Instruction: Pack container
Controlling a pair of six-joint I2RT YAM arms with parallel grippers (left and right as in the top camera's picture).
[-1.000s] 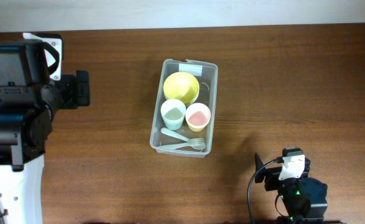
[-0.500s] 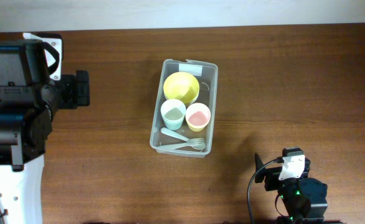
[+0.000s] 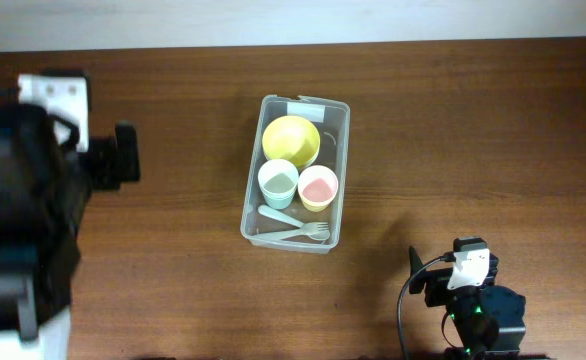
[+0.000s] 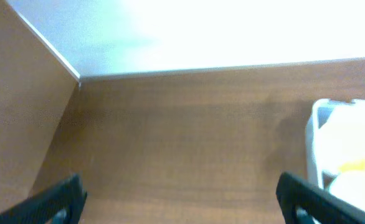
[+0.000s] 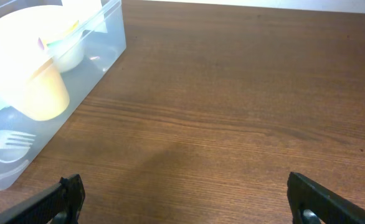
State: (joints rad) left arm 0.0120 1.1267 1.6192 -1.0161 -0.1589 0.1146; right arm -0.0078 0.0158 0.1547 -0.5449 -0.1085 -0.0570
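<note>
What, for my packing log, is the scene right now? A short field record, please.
container: clear, mid-table, white label at one short end
inside: yellow bowl, green cup, pink cup, fork, another pale utensil
left pincer: open, empty, apart from the container
right pincer: open, empty, apart from the container
table: brown wood

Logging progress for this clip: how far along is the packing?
Looks done: the container holds a yellow bowl, green cup, pink cup and cutlery. In hand: nothing; left gripper and right gripper are open, empty, away from it. Remaining: no unpacked item visible.
</note>
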